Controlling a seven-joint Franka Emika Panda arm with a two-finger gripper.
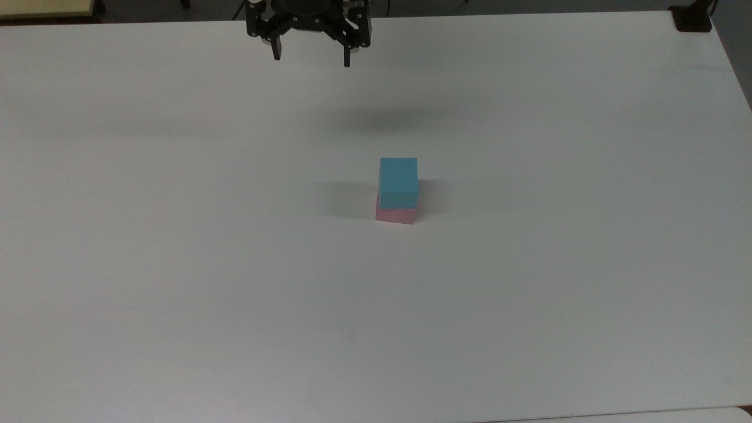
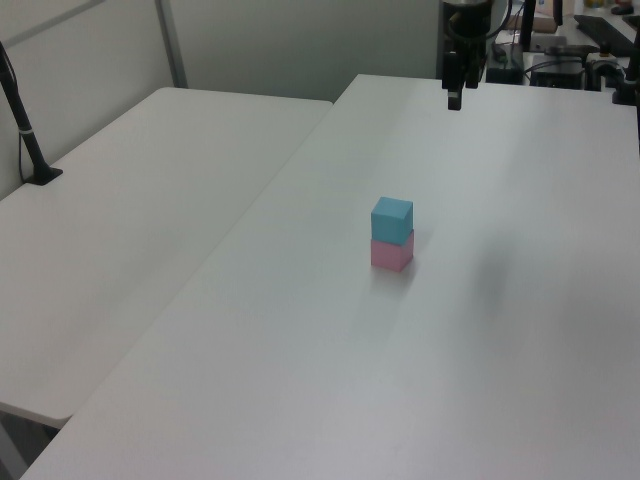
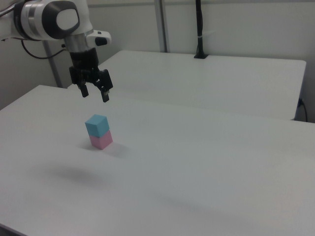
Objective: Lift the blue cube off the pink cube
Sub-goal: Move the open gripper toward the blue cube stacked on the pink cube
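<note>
At the far edge of the white table (image 1: 176,264), up in the air: the black two-finger gripper (image 1: 311,59), fingers spread wide apart and pointing down, nothing between them. In the right view, same gripper (image 3: 94,93) hanging from the white arm (image 3: 49,19), above and a little beyond the stack. In the left view, seen edge-on (image 2: 455,98) near the table's far end, well apart from the cubes.

Near the middle of the table: the blue cube (image 1: 399,183) sitting squarely on the pink cube (image 1: 395,216), the two touching, edges nearly aligned, both upright. Same stack in the left view, blue cube (image 2: 392,220) over pink cube (image 2: 391,254), and in the right view, blue (image 3: 96,126) over pink (image 3: 101,142).

Beyond, a second white table (image 3: 206,78) with a black post (image 3: 199,29) standing at its far side.
</note>
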